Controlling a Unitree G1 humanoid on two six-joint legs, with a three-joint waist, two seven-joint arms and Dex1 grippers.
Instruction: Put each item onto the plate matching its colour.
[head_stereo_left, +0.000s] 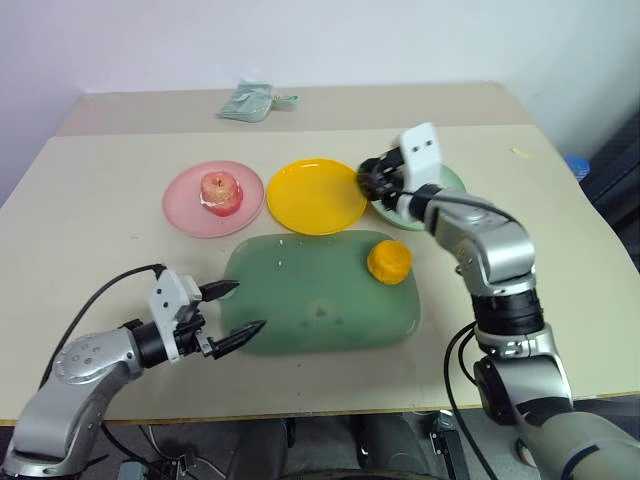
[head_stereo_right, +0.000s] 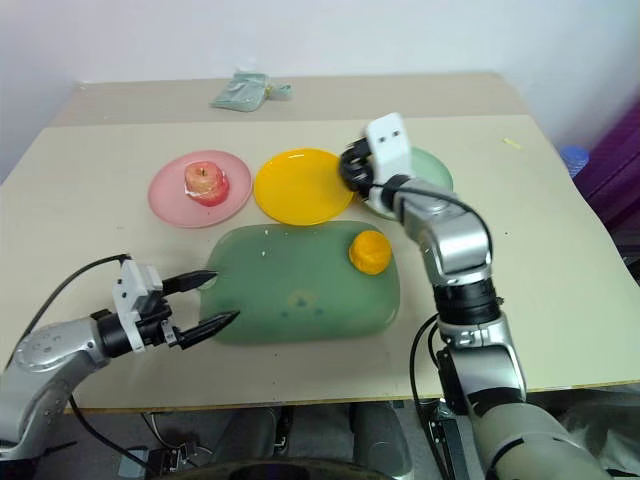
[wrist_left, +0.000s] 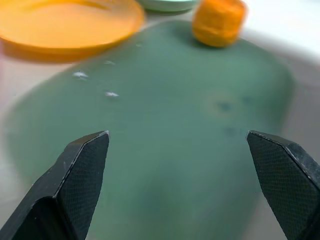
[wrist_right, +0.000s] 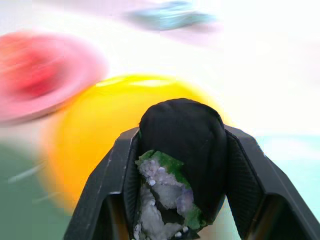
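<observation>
The left gripper (head_stereo_left: 240, 308) gapes empty at the mat's (head_stereo_left: 320, 300) left edge. The apple (head_stereo_left: 219, 190) sits on the pink plate (head_stereo_left: 180, 208); the yellow plate (head_stereo_left: 315, 195) is bare. The orange fruit (head_stereo_left: 389, 260) lies on the mat. The right gripper (wrist_right: 176, 150) clamps the dark fruit (wrist_right: 182, 135) by the mint plate (head_stereo_left: 452, 182).

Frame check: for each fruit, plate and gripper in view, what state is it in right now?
Apple: resting on the pink plate.
Yellow plate: bare.
Orange fruit: sitting on the green mat, not yet plated.
Dark-green fruit: clamped between the right gripper fingers, at the mint green plate.
Left gripper: open, holding nothing, at the mat's edge.
</observation>
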